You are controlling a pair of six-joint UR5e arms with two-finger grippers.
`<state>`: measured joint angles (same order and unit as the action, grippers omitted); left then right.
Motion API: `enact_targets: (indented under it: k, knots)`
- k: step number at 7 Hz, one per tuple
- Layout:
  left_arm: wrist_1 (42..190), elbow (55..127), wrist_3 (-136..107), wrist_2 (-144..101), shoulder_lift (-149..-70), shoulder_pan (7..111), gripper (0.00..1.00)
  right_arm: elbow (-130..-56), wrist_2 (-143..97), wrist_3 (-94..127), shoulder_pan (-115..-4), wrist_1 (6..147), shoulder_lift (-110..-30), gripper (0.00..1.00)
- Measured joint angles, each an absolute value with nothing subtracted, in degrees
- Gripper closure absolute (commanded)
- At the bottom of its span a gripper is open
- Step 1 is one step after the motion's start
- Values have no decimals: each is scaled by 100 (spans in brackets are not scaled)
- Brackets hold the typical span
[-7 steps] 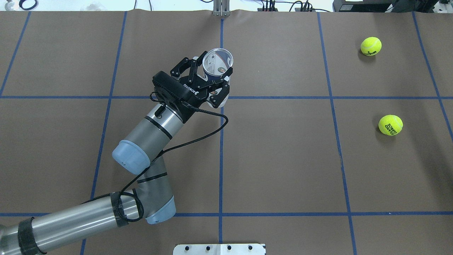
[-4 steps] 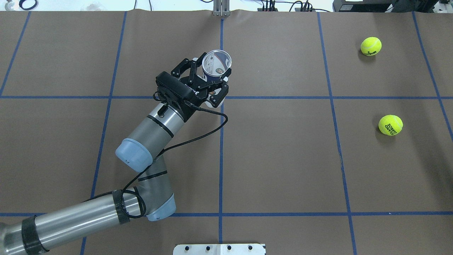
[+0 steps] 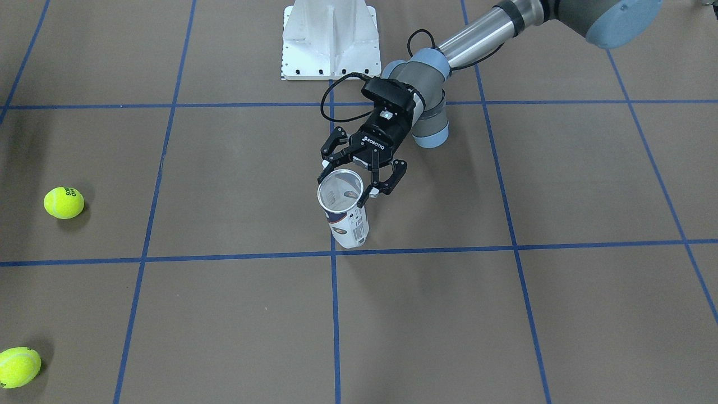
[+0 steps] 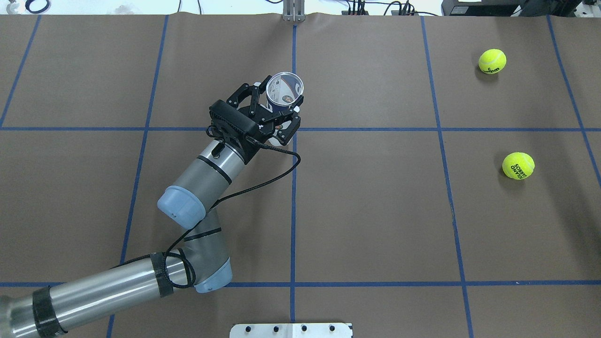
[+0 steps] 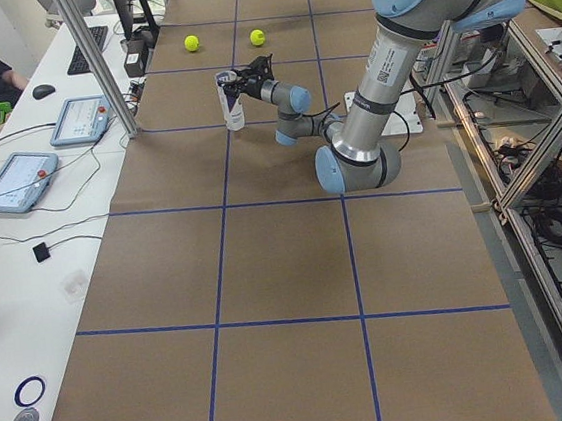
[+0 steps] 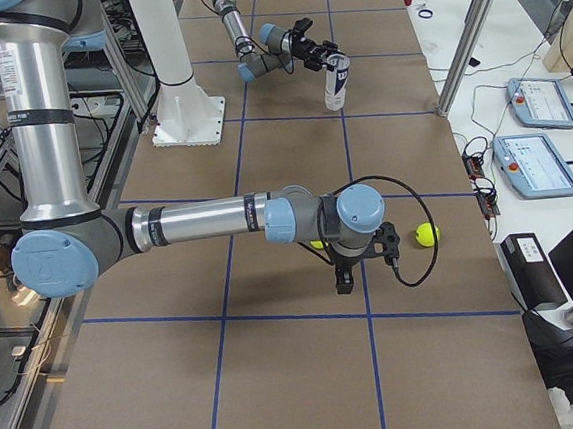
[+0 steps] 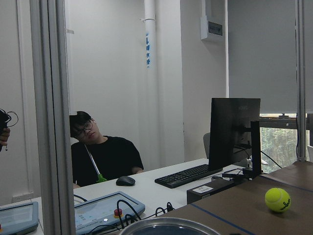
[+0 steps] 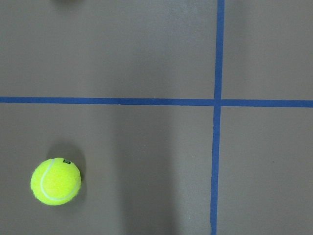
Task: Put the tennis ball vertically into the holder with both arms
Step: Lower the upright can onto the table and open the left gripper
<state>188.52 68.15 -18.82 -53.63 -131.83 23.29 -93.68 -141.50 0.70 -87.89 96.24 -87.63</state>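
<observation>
**Left gripper steadies the upright holder; right gripper is open.**

The black two-finger left gripper (image 3: 345, 183) is clamped around the clear plastic cylindrical holder (image 3: 350, 225) just below its open rim. The holder stands upright between the fingers, base on the brown paper-covered tabletop (image 4: 375, 211) and mouth up, judged so that a ball can drop in vertically. Its wall is smooth and rigid, with a white-and-navy label wrapped round it, and no ball shows inside. A fuzzy yellow-green tennis ball (image 4: 492, 61) and a second tennis ball (image 4: 518, 165) lie well apart from that gripper, towards the robot's right. The right gripper (image 6: 343, 275) hangs above the tabletop near them; it is open.
</observation>
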Motion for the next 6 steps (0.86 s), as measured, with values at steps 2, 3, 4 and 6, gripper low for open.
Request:
enact_targets:
  k: [2,3,4,6]
  knots:
    - [18848,6791,-1939,-5362,-13189,2306,64,-9358,-14150,70,-8789,9624,-8763,0]
    - [18850,6788,-2012,-5359,-13189,2289,64,-9354,-14150,70,-8789,9624,-8763,0]
    - [18854,6783,-2075,-5351,-13184,2276,64,-9350,-14150,70,-8789,9624,-8763,0]
    - [18928,6746,-2113,-5292,-13167,2256,31,-9349,-14150,70,-8789,9624,-8763,0]
